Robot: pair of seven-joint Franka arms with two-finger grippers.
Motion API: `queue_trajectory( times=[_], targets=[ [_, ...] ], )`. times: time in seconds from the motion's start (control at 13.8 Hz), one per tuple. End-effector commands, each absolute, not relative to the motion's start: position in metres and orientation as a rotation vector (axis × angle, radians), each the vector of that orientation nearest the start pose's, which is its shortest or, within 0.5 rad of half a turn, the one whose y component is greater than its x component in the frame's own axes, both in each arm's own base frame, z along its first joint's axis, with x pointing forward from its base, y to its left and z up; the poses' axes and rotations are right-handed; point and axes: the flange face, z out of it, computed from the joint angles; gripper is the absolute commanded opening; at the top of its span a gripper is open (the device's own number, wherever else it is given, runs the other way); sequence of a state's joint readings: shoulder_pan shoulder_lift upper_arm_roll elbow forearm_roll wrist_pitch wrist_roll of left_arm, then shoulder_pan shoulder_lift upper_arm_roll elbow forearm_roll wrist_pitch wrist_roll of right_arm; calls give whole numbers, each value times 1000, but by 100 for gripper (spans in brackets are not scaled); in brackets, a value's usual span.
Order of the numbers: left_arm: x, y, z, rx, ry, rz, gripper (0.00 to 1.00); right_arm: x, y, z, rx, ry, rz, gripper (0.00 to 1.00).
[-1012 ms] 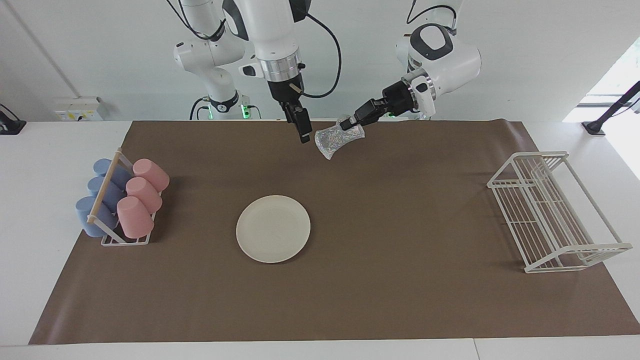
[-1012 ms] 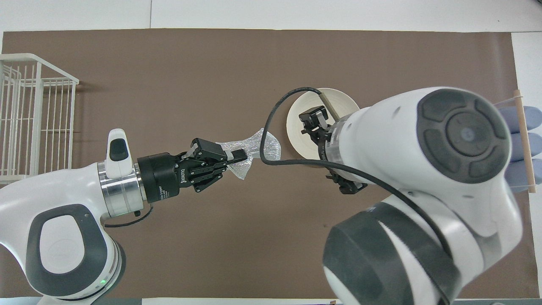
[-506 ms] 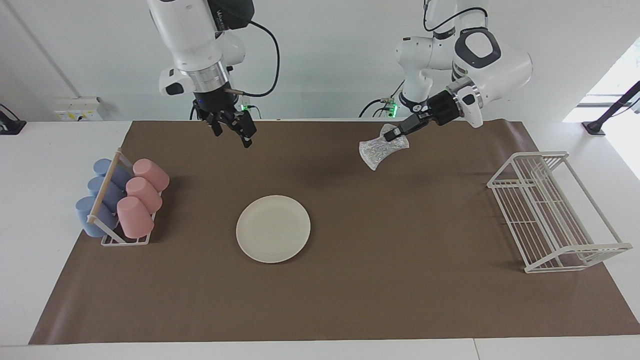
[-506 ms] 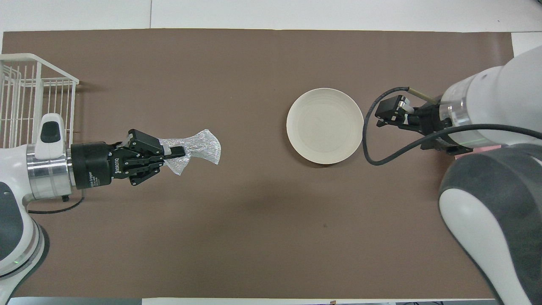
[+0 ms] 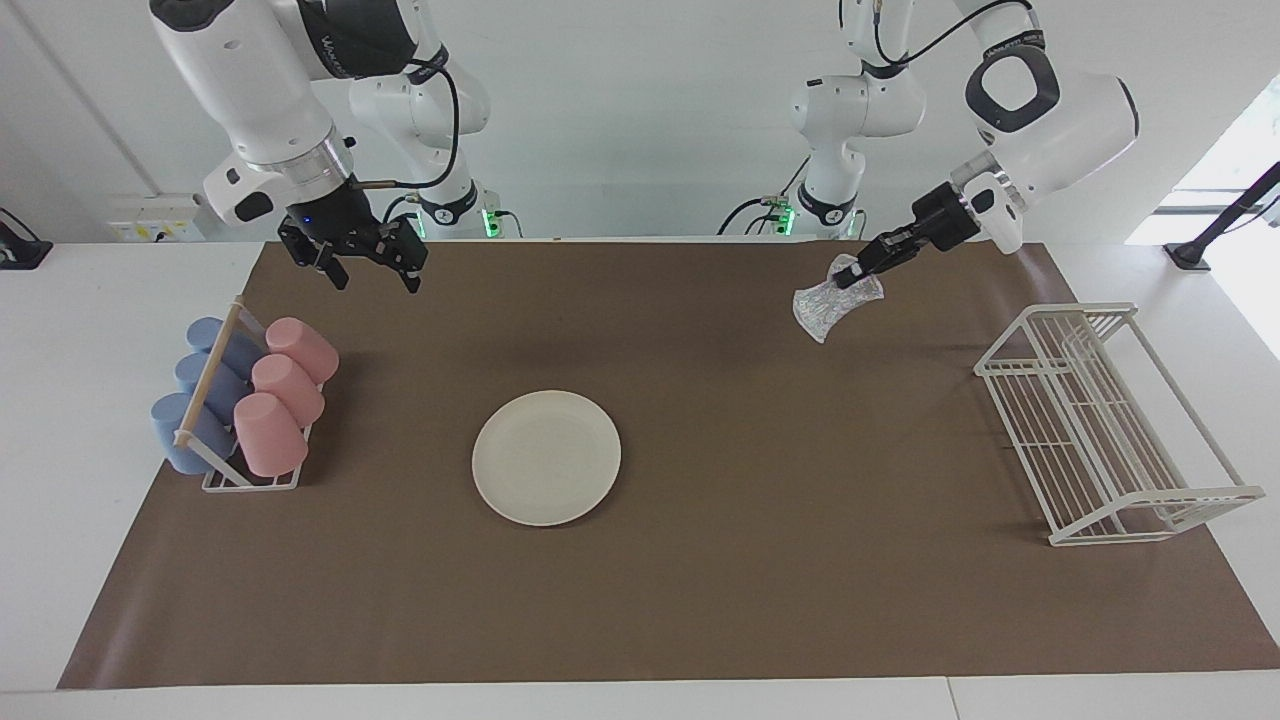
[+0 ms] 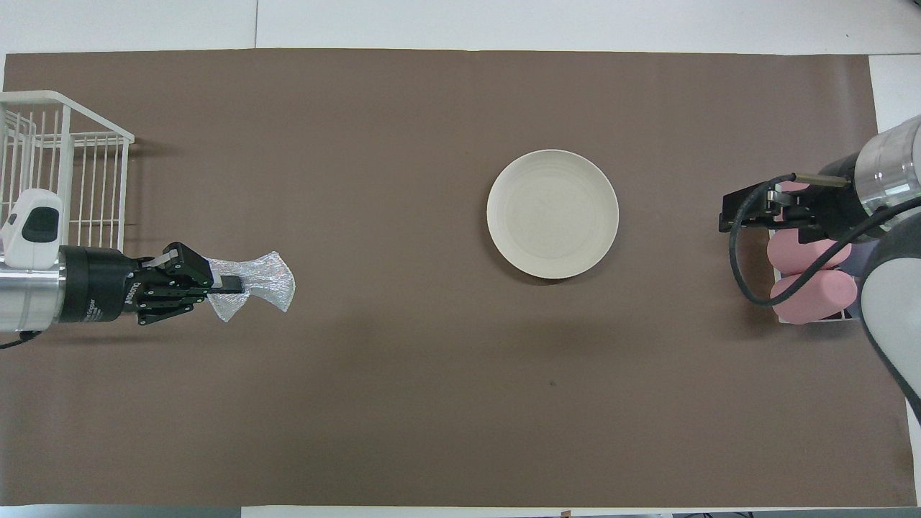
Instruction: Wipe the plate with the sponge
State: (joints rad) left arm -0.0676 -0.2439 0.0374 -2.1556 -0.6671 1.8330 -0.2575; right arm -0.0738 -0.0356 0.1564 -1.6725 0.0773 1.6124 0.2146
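We note the left gripper (image 5: 857, 272) clenched on the sponge (image 5: 826, 303), raised well apart from the plate (image 5: 546, 457) mid-mat. Right gripper (image 5: 371, 271) released, above the cup rack (image 5: 250, 482). Risk: floppy sponge folds, wiping poorly.

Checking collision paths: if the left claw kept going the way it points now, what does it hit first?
Probably the brown mat. The left claw, shut on the sponge, points down and toward the right arm's end; nothing else lies in that line, though depth is uncertain.
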Motion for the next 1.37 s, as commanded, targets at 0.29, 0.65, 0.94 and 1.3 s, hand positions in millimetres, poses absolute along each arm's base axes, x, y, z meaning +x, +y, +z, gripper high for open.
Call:
queue_trajectory(
  times=[0.29, 0.65, 0.94, 1.3],
  targets=[
    [498, -4, 529, 2797, 317, -271, 0, 536, -11, 622, -3125, -74, 86, 100],
    [523, 18, 559, 3087, 94, -330, 0, 540, 3, 621, -3110, -136, 37, 100],
    [547, 39, 580, 3453, -169, -311, 0, 536, -10, 615, -3107, -74, 63, 100],
    [603, 17, 550, 3865, -548, -329, 0, 535, -28, 609, -3101, -20, 84, 100]
  ],
)
